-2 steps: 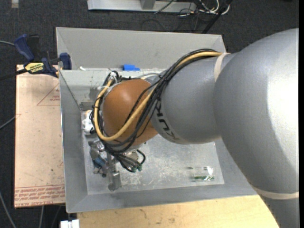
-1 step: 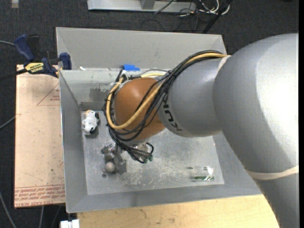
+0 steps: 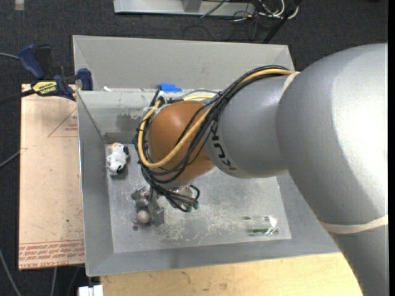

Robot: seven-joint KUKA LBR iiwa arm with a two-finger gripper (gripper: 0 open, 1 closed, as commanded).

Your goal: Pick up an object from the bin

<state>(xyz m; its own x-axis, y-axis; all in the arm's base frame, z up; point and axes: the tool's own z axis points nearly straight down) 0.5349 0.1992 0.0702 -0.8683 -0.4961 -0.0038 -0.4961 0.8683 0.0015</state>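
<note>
My gripper (image 3: 150, 203) is low over the bin floor at the left front, under the arm's orange cover. A small round grey-brown ball (image 3: 143, 217) lies right at its lower tip, touching it or nearly so; whether the ball is held I cannot tell. A white toy with black patches (image 3: 117, 158) lies on the floor to the upper left, a short way from the gripper.
A small clear piece with green marks (image 3: 264, 227) lies near the bin's front right corner. A blue and white thing (image 3: 168, 90) sits by the back wall, partly hidden behind the arm. The arm covers the bin's middle and right.
</note>
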